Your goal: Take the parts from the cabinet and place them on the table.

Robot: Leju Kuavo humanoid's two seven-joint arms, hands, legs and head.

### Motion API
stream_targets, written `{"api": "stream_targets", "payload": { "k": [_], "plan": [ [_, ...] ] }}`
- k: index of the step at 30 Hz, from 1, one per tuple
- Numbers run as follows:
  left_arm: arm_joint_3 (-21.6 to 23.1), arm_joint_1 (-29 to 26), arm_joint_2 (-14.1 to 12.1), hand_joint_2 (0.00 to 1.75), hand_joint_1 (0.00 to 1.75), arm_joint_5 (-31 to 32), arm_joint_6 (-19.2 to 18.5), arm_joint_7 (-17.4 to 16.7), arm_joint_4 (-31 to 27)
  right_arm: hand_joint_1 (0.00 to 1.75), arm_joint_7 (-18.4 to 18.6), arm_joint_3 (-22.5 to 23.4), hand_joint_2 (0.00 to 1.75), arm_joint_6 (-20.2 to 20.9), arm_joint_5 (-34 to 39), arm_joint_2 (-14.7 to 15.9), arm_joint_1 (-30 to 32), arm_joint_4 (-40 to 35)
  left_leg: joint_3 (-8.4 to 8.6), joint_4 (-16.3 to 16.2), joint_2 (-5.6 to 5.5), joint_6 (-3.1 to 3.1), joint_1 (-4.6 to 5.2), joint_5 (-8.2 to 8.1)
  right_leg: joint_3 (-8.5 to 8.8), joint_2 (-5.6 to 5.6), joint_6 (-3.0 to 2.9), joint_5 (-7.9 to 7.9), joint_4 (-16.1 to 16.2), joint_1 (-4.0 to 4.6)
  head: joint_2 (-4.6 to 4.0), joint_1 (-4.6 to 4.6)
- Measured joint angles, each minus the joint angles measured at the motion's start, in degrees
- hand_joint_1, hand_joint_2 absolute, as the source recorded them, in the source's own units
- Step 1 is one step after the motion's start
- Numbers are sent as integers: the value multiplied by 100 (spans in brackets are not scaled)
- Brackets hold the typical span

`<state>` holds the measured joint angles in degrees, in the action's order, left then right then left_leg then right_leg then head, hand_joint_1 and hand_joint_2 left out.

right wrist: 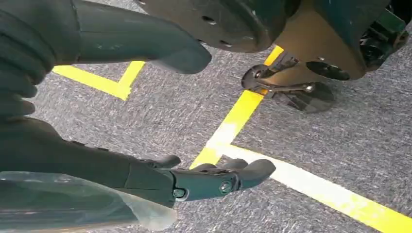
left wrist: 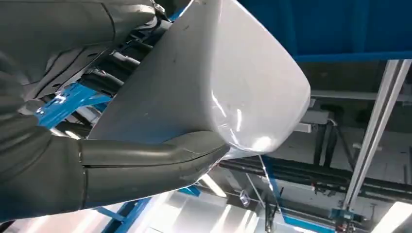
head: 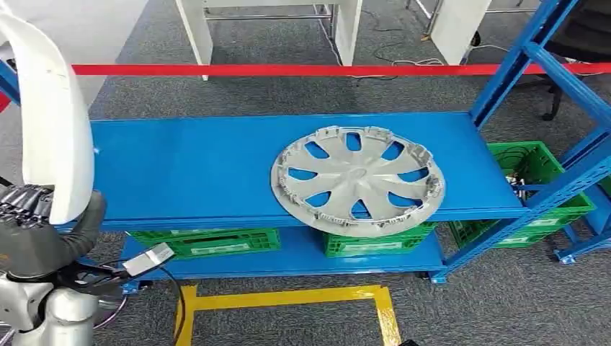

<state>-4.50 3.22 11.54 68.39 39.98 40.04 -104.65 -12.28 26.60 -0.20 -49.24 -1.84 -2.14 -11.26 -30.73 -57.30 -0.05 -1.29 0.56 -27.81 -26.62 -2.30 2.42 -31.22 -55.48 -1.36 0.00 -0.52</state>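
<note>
Left hand [head: 29, 223] grips a white panel [head: 47, 115], held upright at the shelf's [head: 187, 169] left end. Hubcap [head: 358, 180] sits on the shelf, overhanging the front edge. Right hand [right wrist: 145, 145] hangs over the floor, fingers [right wrist: 228, 177] apart, holding nothing.

Silver plastic multi-spoke wheel cover [head: 358, 179]: one, on blue metal shelf [head: 194, 169].
White glossy curved panel part [head: 50, 122]: one.
Green plastic slatted crates: three counted — left [head: 205, 241] and middle [head: 375, 241] under shelf, right [head: 537, 191] beside frame; others possibly hidden behind shelf.
Red tape barrier [head: 288, 70]: one.
Yellow floor-marking outline [head: 288, 299]: one.
</note>
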Motion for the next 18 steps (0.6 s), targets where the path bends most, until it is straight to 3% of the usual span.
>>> {"api": "stream_targets", "payload": {
  "k": [11,18],
  "plan": [
    [-13,-85,4,175,175,-306,0,0,6,0,-13,37,175,-28,-39,-20,4,0,-1,0,0,0,0,0,-2,0,0,0,0,0,0,0],
    [31,-234,-20,175,175,-625,0,-431,155,0,-50,184,175,-37,-157,-48,19,7,-1,0,0,0,0,0,-3,1,0,0,0,0,0,0]
  ]
}}
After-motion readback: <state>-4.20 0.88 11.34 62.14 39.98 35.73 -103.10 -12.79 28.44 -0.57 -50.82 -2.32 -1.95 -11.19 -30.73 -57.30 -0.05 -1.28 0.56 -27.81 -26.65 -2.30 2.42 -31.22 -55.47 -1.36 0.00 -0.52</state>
